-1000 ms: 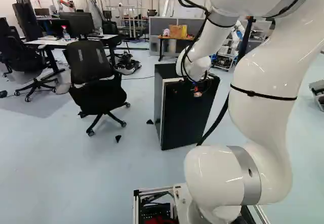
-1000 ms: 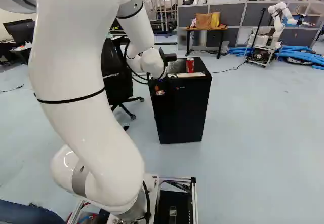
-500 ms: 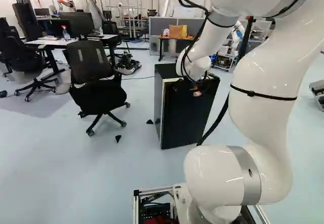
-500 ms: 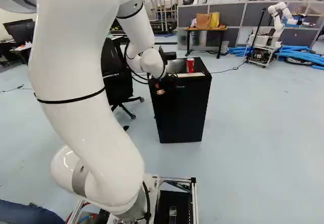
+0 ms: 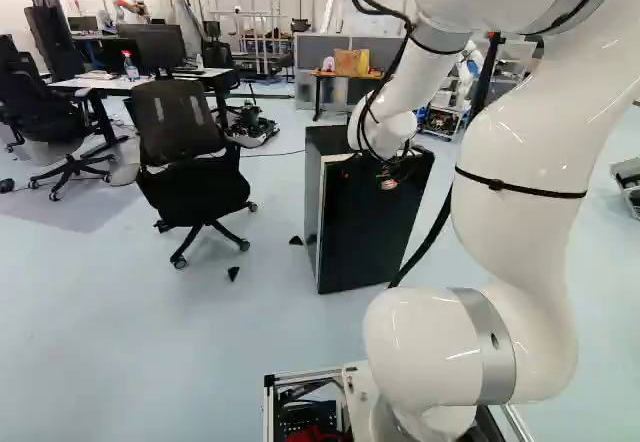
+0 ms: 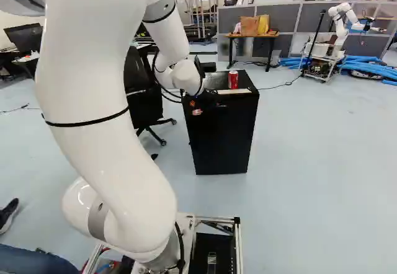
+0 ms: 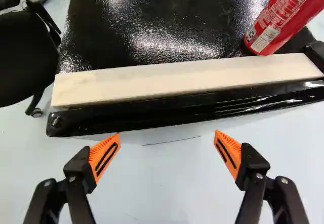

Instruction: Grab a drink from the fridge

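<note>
One white arm (image 6: 105, 113) rises from the lower left of the right base view, climbs through the left half and bends over near the top, its rounded wrist (image 6: 186, 77) pointing down left of centre. Below the wrist, the black gripper (image 6: 205, 105) hangs at the upper front of the black fridge (image 6: 223, 141); whether they touch is too dark to tell. A red can (image 6: 233, 80) stands upright on the fridge top, above centre in the frame, just behind a pale strip (image 6: 234, 92) along the front edge.

In the left base view, the arm fills the right side, curving up to the upper right, then reaching inward and down to the upper middle. The gripper is a dark shape against the fridge front, with a spot of orange. A black office chair (image 5: 190, 152) stands left of the fridge.

In the wrist view, the gripper is released: its fingers are spread wide, orange pads (image 7: 105, 155) facing each other, with floor showing between them. Past the fingertips runs the fridge's glossy front edge, then the strip, then the textured top. The can stands beyond and off to one side; its label carries white lettering and a barcode.
</note>
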Robot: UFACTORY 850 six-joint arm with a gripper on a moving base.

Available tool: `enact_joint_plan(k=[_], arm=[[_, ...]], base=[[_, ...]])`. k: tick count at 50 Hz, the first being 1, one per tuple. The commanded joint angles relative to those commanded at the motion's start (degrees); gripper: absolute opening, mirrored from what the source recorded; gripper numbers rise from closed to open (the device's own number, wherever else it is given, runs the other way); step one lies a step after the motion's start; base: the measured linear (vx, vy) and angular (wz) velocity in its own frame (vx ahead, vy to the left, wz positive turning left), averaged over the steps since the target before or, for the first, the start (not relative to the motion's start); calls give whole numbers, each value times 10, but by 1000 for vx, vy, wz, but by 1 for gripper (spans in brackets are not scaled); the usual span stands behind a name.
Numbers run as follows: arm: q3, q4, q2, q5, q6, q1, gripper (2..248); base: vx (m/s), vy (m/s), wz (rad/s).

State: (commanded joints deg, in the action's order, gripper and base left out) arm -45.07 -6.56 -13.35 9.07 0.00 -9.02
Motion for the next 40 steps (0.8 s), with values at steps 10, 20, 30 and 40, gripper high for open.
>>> enact_joint_plan(k=[10, 20, 30, 40], arm=[[23, 0, 19, 0, 0, -1, 247], [52, 0, 45, 0, 0, -2, 247], [81, 0, 71, 20, 0, -5, 247], [111, 0, 98, 60, 0, -10, 247]], base=[[0, 0, 0], [0, 0, 0], [0, 0, 0], [0, 0, 0]])
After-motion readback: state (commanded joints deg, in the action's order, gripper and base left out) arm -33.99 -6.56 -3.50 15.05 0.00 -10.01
